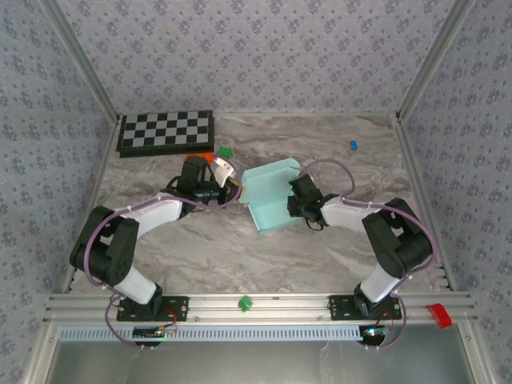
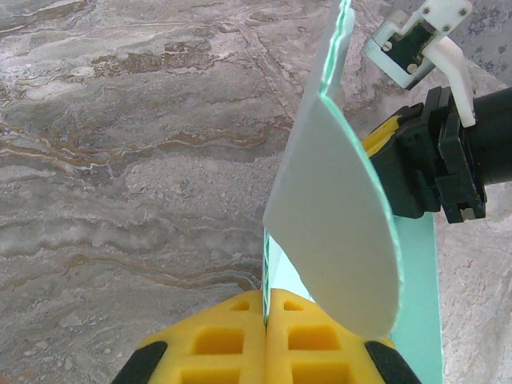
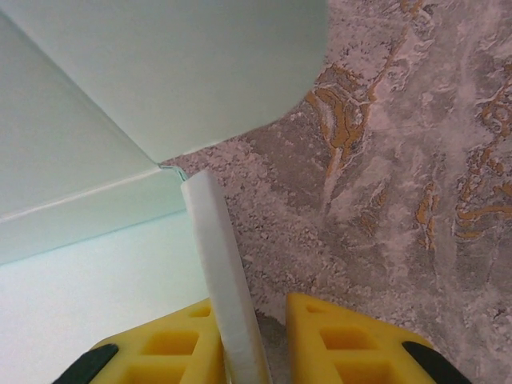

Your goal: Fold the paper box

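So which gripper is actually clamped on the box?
The left gripper: its fingers are shut tight on the paper box edge. The right gripper merely straddles a flap, jaws apart.

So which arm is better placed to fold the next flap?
Probably left: the left gripper pinches a flap of the paper box, while the right gripper straddles a wall, jaws apart.
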